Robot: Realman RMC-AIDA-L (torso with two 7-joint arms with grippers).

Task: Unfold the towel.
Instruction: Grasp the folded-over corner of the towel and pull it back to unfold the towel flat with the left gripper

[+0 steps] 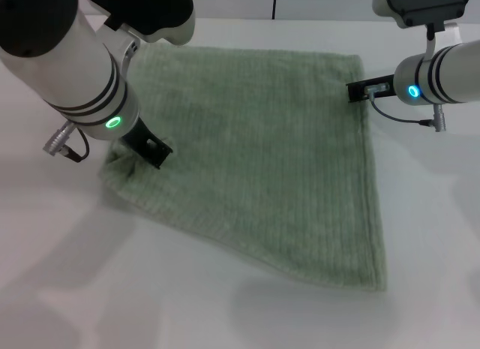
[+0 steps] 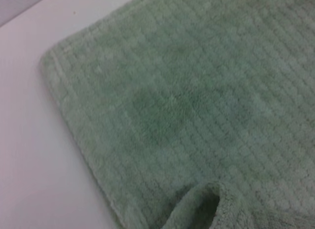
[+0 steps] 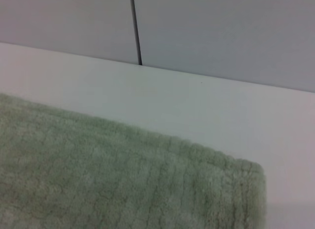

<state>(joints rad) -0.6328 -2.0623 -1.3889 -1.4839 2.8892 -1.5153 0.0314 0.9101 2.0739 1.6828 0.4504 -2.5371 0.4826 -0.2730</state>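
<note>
The pale sage-green towel lies spread out in one layer on the white table, with its near right corner at the front. My left gripper is at the towel's left edge and is shut on a puckered bit of cloth. That raised fold shows in the left wrist view, with the flat ribbed towel beyond it. My right gripper is at the towel's far right corner, level with the cloth. The right wrist view shows that corner of the towel lying on the table.
The white table runs all around the towel. A grey wall with a dark vertical seam stands behind the far edge of the table.
</note>
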